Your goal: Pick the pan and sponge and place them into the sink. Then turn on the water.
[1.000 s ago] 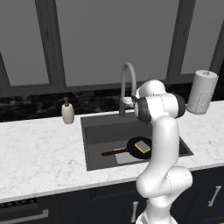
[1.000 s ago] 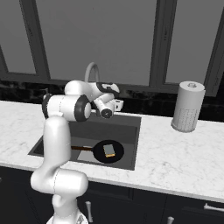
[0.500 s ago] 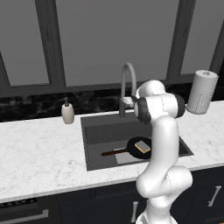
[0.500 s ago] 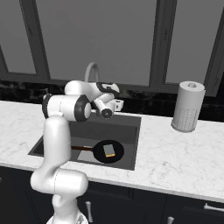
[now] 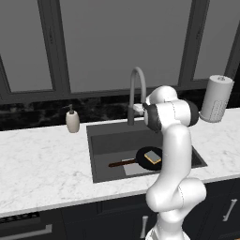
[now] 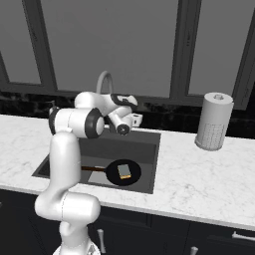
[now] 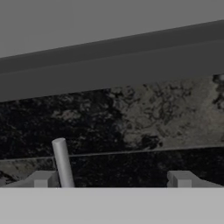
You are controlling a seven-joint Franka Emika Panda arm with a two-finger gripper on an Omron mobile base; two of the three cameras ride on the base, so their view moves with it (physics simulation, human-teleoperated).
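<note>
The black pan (image 5: 146, 158) (image 6: 115, 173) lies on the bottom of the dark sink (image 5: 108, 137) (image 6: 145, 143), its reddish-brown handle pointing left. On the pan rests the yellow sponge (image 5: 153, 156) (image 6: 124, 171). My gripper (image 5: 137, 109) (image 6: 135, 118) (image 7: 111, 179) hovers above the sink's back edge, level with the lower stem of the grey gooseneck faucet (image 5: 136, 91) (image 6: 103, 82), and faces the dark backsplash. Its jaws stand wide open. In the hand view a thin grey rod (image 7: 62, 161) rises just inside the left fingertip (image 7: 41, 178). No water runs.
A beige soap dispenser (image 5: 72, 120) stands on the white marble counter (image 5: 42, 164) left of the sink. A paper towel roll (image 5: 216, 98) (image 6: 214, 121) stands at the right. Dark windows rise behind the backsplash.
</note>
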